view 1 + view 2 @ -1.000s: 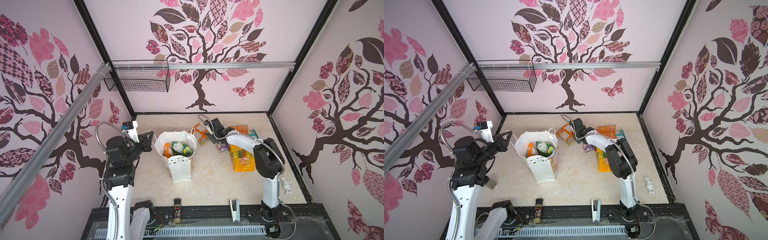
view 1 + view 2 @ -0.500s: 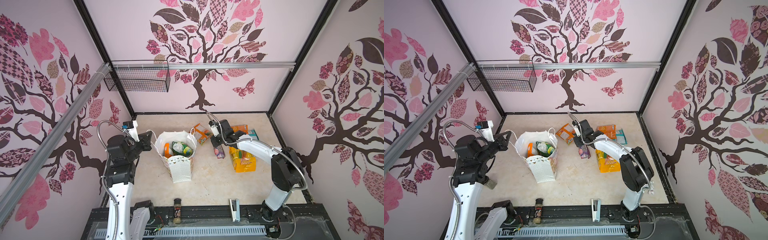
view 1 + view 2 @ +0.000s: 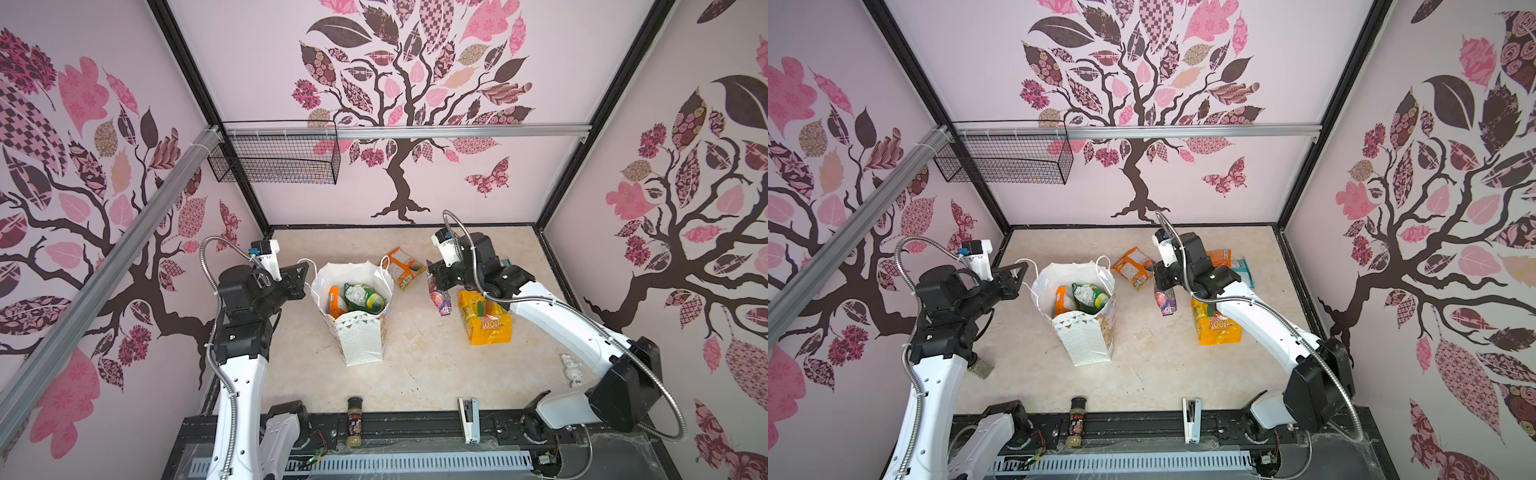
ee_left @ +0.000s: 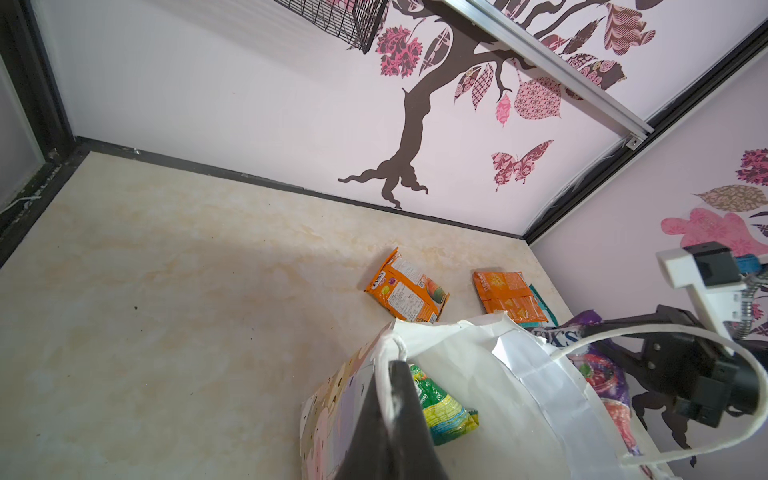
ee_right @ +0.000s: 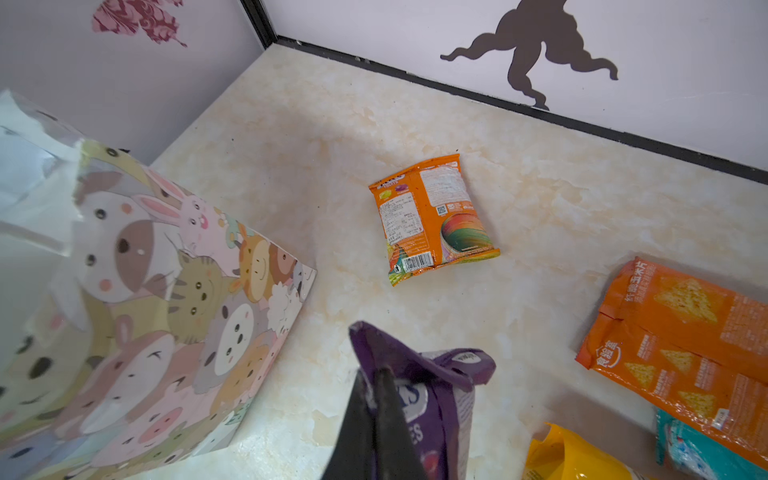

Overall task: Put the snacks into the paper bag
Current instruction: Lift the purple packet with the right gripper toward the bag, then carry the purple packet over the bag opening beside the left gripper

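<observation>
R gripper [image 3: 434, 279] clamps purple pkt [image 4: 602, 376], "OX'S" legible on front.

The paper bag [image 3: 360, 340] is white with gold dots and triangle bunting on its narrow face, and pastel cartoon animals on its broad face. The purple packet [image 5: 432, 399] carries a white and blue logo; the yellow packet [image 3: 486, 322] red lettering; the orange packet [image 5: 432, 220] a rainbow swirl; the green packet [image 3: 368, 297] yellow patches. The desk [image 3: 415, 374] is cream, marbled.
</observation>
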